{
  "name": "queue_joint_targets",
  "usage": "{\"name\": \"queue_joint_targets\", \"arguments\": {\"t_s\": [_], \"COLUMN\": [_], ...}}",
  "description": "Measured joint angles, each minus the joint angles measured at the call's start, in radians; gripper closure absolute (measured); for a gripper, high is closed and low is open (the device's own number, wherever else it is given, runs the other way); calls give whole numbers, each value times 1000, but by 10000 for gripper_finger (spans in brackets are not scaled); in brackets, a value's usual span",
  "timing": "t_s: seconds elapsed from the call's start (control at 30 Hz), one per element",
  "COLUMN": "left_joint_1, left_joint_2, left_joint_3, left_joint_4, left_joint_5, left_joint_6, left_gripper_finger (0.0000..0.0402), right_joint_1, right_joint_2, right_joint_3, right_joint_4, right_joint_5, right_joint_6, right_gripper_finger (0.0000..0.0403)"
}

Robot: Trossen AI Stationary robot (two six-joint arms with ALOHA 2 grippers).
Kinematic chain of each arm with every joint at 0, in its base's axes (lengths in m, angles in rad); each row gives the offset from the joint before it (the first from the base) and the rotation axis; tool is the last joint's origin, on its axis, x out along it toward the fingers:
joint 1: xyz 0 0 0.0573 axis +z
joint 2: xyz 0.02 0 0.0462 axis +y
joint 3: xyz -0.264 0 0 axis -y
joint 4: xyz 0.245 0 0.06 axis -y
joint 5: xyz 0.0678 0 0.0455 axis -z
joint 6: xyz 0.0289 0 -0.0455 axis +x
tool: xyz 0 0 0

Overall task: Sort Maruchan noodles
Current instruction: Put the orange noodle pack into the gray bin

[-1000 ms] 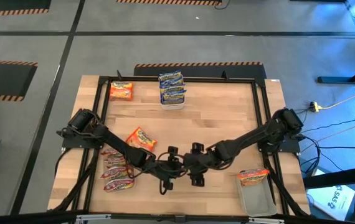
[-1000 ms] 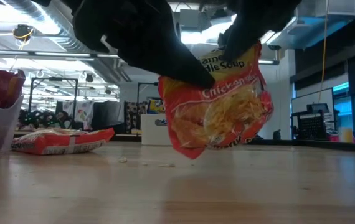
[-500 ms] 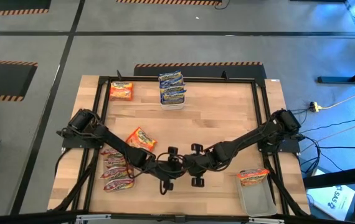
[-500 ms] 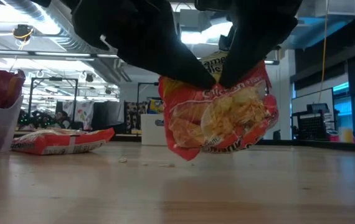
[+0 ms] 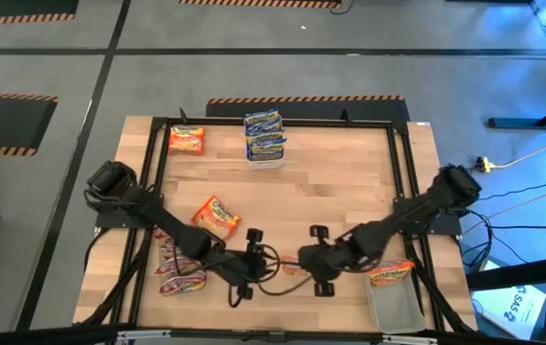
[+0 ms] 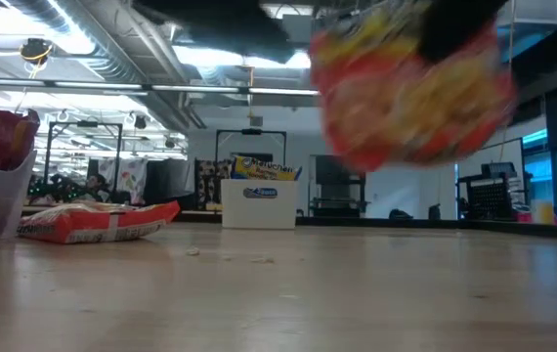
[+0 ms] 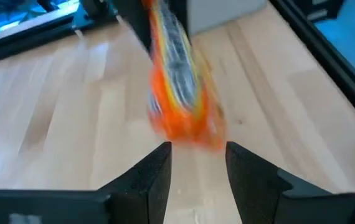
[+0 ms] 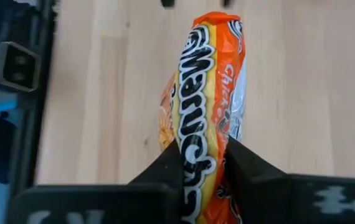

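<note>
grey floor (image 5: 53,57), striped hazard tape (image 5: 302,99), ceiling lights (image 6: 210,57)

The orange packet (image 8: 208,106) is glossy, crinkled plastic film (light glints along it); the table (image 5: 330,172) is pale matt wood.

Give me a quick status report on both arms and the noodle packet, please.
Right tool shut on orange Maruchan packet, lifted clear of table. Left tool open, empty, facing the packet. Nothing in the way.

An orange noodle packet (image 8: 210,106) carries a yellow band with dark lettering. Blue packets (image 5: 264,133) fill a white tub (image 5: 264,161). Red packets (image 5: 179,268) stand in a white tub on the pale wooden table (image 5: 330,182).
</note>
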Motion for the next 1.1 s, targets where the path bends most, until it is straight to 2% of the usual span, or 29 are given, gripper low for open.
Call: {"name": "queue_joint_targets", "arguments": {"t_s": [0.27, 0.47, 0.73, 1.1], "left_joint_1": [-27, -27, -25, -12], "left_joint_2": [-6, -6, -5, -4], "left_joint_3": [-2, -2, -2, -3], "left_joint_4": [-6, -2, 13, 51], "left_joint_5": [-8, -3, -2, -1], "left_joint_6": [1, -21, -46, -49], "left_gripper_finger": [257, 257, 257, 257], "right_joint_1": [148, 305, 540, 840], "right_joint_2": [-161, -249, -274, -275], "right_joint_3": [1, 1, 1, -115], "right_joint_4": [-147, -265, -490, -506], "right_joint_5": [31, 135, 199, 314], "right_joint_6": [134, 305, 664, 1121], "right_gripper_finger": [362, 353, 356, 360]}}
